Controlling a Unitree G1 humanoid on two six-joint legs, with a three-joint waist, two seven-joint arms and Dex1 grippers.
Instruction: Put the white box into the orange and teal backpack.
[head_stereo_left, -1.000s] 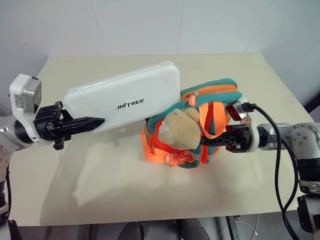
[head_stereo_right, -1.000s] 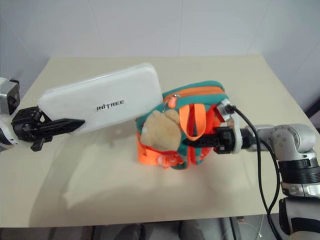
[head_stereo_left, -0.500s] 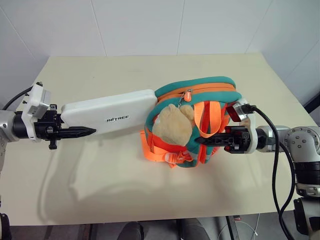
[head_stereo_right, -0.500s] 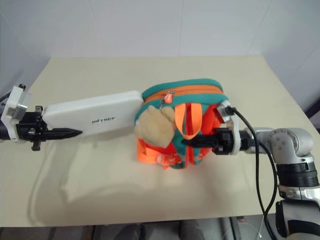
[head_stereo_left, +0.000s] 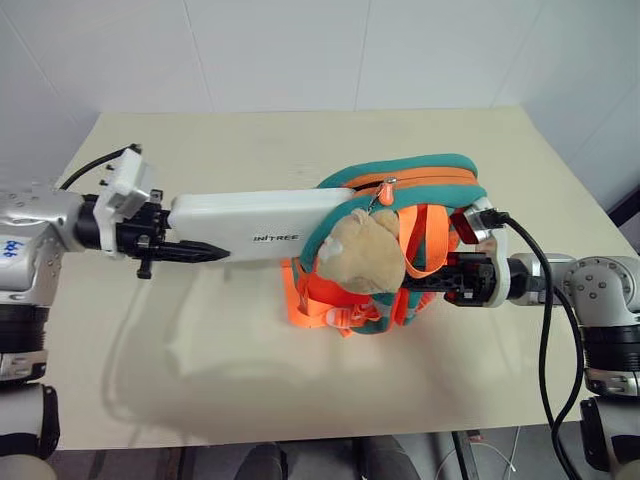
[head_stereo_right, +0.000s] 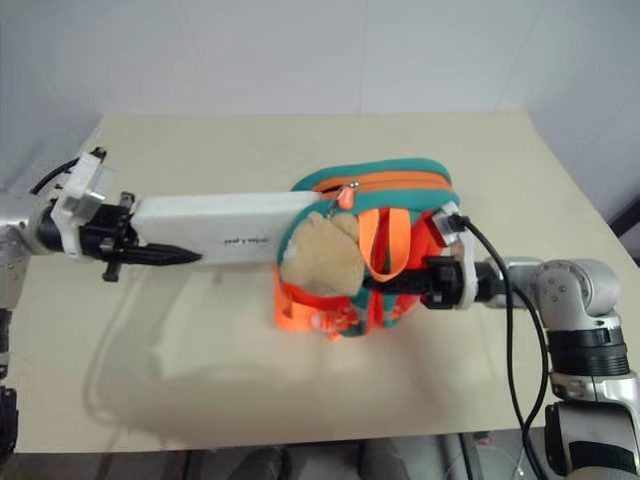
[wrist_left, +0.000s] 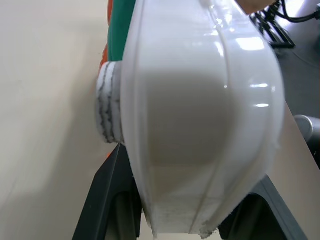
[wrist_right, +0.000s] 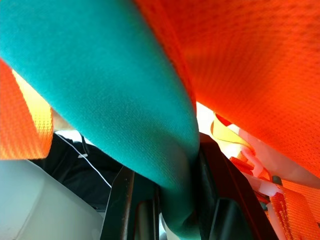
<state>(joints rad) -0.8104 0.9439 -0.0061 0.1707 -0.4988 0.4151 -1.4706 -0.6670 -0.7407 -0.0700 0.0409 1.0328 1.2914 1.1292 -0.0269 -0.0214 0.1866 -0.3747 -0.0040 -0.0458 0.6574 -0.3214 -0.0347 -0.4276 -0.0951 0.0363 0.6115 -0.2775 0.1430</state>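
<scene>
My left gripper (head_stereo_left: 203, 249) is shut on the near end of the white box (head_stereo_left: 262, 222), which lies almost level above the table. The box's far end sits in the open mouth of the orange and teal backpack (head_stereo_left: 425, 185), between its teal rims. In the left wrist view the box (wrist_left: 200, 125) sits between my black fingers (wrist_left: 107, 200). From the right side, my right gripper (head_stereo_left: 425, 283) is shut on a teal edge of the backpack (wrist_right: 115, 95) and holds it up. A tan plush toy (head_stereo_left: 362, 256) hangs on the backpack's front.
The beige table (head_stereo_left: 200, 380) has bare surface in front of and behind the backpack. White tiled walls stand behind its far edge. A black cable (head_stereo_left: 548, 300) loops off my right wrist.
My left gripper has swung the box down from a tilted pose to nearly level and pushed it rightward, so its far end now sits in the backpack's mouth. The right gripper has stayed put.
</scene>
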